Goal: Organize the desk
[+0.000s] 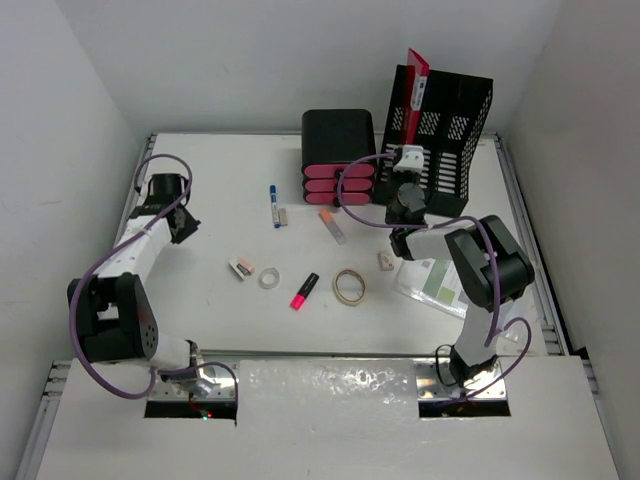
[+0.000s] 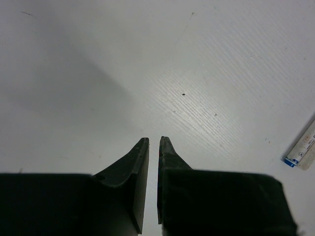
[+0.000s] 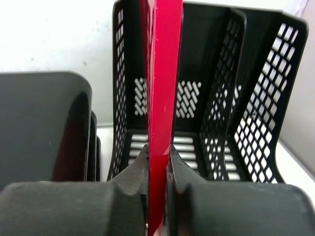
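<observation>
The white desk [image 1: 215,320] carries scattered stationery. My right gripper [image 1: 408,162] [image 3: 158,153] is at the back right, shut on the edge of a thin red folder [image 3: 162,73] [image 1: 417,72]. The folder stands upright in the left slot of the black mesh file rack [image 1: 450,115] [image 3: 221,98]. My left gripper [image 1: 186,226] [image 2: 153,140] hovers over bare desk at the left. Its fingers are shut with only a slit between them and nothing held. A blue-capped pen [image 1: 273,206] [image 2: 301,150] lies to its right.
A black drawer unit with pink drawers [image 1: 338,155] stands left of the rack. On the desk lie an orange-capped marker [image 1: 331,225], a pink highlighter [image 1: 304,290], a tape ring [image 1: 269,277], a rubber band [image 1: 349,286], two erasers [image 1: 241,267] and a green-printed sheet [image 1: 432,283].
</observation>
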`<state>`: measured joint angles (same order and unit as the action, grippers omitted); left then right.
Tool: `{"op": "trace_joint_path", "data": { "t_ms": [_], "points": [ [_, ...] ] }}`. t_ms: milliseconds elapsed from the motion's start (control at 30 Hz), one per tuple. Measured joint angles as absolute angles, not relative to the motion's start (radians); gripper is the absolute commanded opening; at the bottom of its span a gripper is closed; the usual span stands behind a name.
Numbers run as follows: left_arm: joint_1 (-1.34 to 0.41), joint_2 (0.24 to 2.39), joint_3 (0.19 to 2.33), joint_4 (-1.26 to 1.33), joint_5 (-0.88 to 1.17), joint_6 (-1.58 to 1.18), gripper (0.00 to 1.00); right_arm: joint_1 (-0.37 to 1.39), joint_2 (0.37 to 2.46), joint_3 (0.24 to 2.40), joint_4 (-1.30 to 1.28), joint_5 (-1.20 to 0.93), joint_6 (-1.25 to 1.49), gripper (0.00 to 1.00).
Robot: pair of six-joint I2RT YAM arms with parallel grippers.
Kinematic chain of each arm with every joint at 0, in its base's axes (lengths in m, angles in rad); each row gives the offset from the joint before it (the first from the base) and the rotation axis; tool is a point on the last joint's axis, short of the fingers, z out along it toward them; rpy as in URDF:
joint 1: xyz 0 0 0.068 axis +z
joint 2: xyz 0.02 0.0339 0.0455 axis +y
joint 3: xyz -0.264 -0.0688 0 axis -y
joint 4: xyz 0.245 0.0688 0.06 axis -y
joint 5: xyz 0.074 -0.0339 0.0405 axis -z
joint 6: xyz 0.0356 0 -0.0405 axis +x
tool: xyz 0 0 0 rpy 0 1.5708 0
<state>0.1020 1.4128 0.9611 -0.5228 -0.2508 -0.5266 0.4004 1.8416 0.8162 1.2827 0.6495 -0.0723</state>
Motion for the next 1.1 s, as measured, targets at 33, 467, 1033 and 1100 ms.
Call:
{"op": "trace_joint_path", "data": {
  "t_ms": [33, 467, 1033, 1100],
  "points": [
    [0.100, 1.413, 0.960, -0.523, -0.252, -0.527, 0.08, 0.401, 1.848, 0.815, 1.283, 0.651, -0.069, 0.30],
    [0.099, 1.445, 0.959, -0.520, -0.268, -0.527, 0.08, 0.396, 1.658, 0.859, 1.122, 0.627, -0.025, 0.69],
    [0.099, 1.480, 0.955, -0.488, -0.269, -0.528, 0.08, 0.242, 1.694, 1.365, 0.536, 0.445, -0.027, 0.70],
    [0.099, 1.486, 0.953, -0.487, -0.269, -0.528, 0.08, 0.233, 1.679, 1.371, 0.487, 0.461, -0.027, 0.71]
  ]
}}
